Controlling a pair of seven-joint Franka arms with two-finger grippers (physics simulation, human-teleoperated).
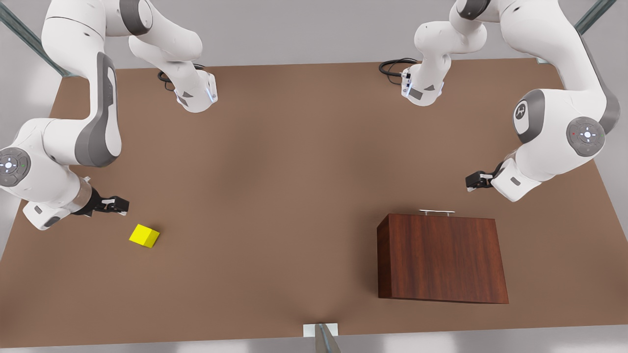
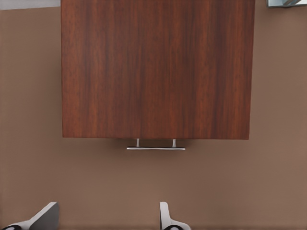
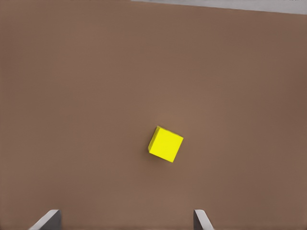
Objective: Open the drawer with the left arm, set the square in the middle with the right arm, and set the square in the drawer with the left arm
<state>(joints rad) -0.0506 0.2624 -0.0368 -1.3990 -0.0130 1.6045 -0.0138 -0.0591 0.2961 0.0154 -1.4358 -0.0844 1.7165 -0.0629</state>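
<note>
While shut, drawer (image 1: 436, 212) beside left jaws (image 1: 472, 184)

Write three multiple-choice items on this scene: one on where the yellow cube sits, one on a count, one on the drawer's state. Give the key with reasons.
1. Where is the square?
A. On the tabletop near the right gripper
B. On top of the wooden box
C. Between a gripper's fingers

2. How many yellow cubes lie on the table?
A. One
B. Two
C. Three

3. The drawer is:
A. Pulled fully out
B. Closed
C. Removed

Key: 1 A, the cube lies on bare table just ahead of that open gripper. 2 A, a single cube is in sight. 3 B, the handle sits close against the box front, with the open left gripper apart from it.
</note>
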